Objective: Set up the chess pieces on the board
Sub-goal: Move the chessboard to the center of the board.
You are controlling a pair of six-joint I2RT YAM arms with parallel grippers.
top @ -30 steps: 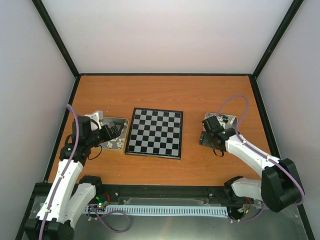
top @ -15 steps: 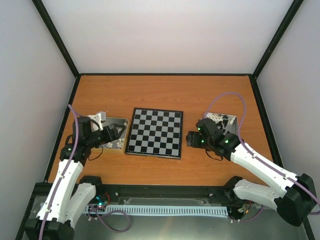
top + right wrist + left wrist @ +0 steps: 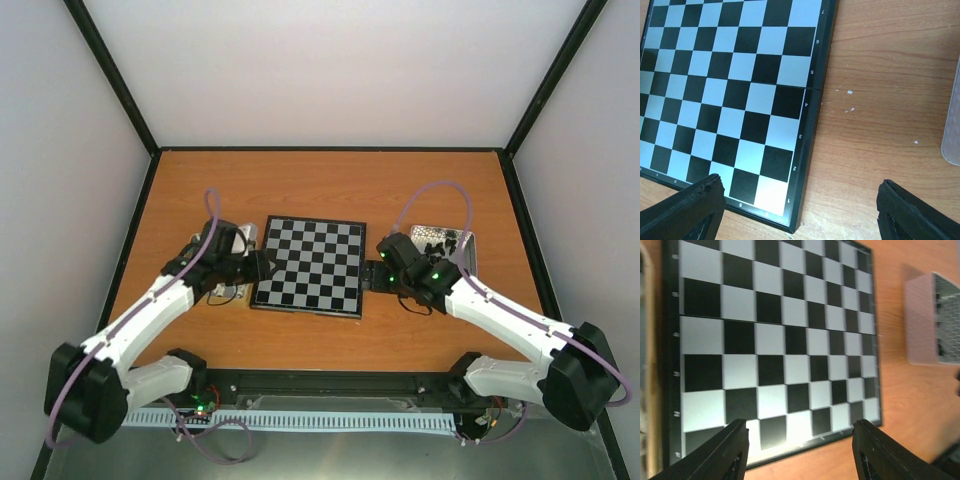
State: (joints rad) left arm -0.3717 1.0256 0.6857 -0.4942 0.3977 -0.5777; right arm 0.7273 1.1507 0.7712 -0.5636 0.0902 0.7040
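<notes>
Where the board point(image 3: 308, 266) lies mid-frame, the left end effector point(image 3: 264, 268) at its left edge stands partly spread and empty, the right end effector point(image 3: 370, 276) opposite spread wide

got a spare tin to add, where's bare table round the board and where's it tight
Bare table runs between the board and the back wall, and between the board and the arm bases. Crowded at both flanks: the left gripper and left tin on one side, the right gripper and right tin on the other.
</notes>
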